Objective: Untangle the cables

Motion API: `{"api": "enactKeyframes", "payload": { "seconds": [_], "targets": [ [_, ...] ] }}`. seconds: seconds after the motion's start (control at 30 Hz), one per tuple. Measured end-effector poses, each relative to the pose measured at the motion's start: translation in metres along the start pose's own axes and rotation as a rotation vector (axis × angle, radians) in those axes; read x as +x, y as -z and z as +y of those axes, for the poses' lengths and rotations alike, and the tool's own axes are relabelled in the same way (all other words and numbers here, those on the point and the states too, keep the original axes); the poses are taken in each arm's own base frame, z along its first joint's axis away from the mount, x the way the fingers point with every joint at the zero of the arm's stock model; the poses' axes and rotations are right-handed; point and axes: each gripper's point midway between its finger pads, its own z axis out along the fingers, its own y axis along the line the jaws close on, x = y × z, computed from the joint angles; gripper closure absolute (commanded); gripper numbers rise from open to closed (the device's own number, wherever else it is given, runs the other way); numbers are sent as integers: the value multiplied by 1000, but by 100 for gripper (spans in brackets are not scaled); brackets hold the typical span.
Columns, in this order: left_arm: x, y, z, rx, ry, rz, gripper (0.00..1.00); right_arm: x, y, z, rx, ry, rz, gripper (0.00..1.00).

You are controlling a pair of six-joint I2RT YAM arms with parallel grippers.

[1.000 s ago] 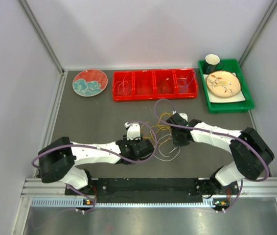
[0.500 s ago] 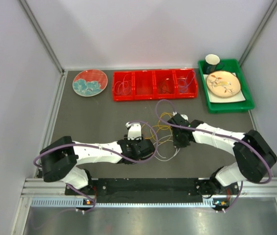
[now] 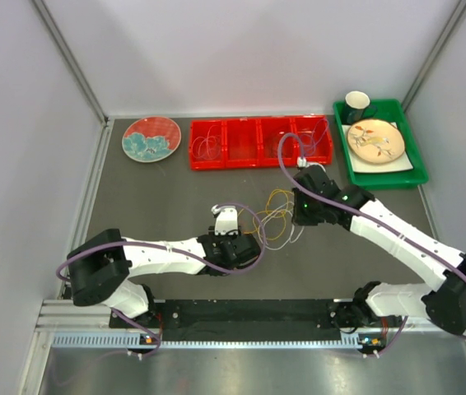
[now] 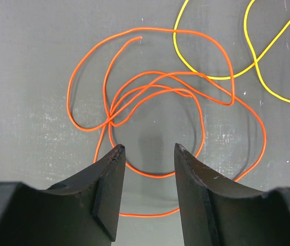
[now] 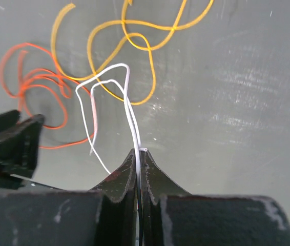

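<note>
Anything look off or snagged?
Nothing damaged or spilled. The right gripper is shut on the white cable, whose loop crosses the yellow cable and may drag it. The left gripper hangs open above the orange cable.

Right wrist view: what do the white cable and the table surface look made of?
The white cable: probably plastic-insulated wire, smooth with slight sheen, holding springy bends. The table surface: dark grey matte sheet, perhaps rubber, scuffed with pale marks.

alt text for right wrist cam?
Right pincer shut on a white cable that loops up from its tips. Beyond it, a yellow cable and, to the left, an orange cable lie on the grey table.
</note>
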Motion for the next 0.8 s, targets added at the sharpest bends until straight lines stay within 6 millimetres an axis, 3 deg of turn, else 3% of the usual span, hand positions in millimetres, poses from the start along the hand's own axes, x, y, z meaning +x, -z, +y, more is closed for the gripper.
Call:
{"api": "enactKeyframes", "payload": {
  "seconds": [0.2,0.47,0.8],
  "targets": [
    [0,0,0,0,0,0,52,-29,16,14,-14,19,-41,100],
    [-6,2,2,-5,36,-27,55,-90,22,39,-20,42,-111,100],
    [-47,31,55,-16,286,-235,53,-181,10,54,-5,37,-212,100]
  ]
}}
